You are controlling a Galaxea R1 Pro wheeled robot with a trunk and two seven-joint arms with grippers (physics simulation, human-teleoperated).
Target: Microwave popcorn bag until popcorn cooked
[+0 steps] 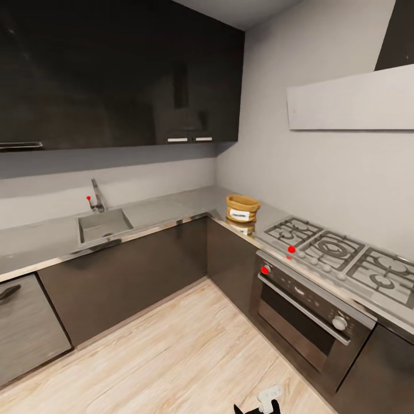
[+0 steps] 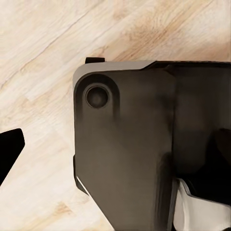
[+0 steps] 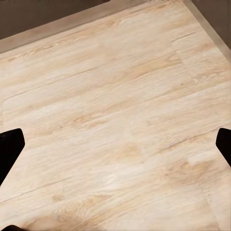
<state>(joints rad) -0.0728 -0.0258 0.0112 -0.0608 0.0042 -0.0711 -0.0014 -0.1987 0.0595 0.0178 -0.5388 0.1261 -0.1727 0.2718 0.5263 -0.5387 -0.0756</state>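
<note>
popcorn bag (image 1: 242, 207) in countertop (image 1: 161, 208) corner, hob (image 1: 339, 253) beside.

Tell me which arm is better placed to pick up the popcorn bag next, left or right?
Probably right. The popcorn bag stands on the countertop corner beside the hob, right of centre in the head view. Both arms hang low over the wood floor, so neither reaches yet.

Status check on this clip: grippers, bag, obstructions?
Right gripper open over floor; left unclear. Bag on countertop corner beside hob, untouched. Nothing blocking it.
</note>
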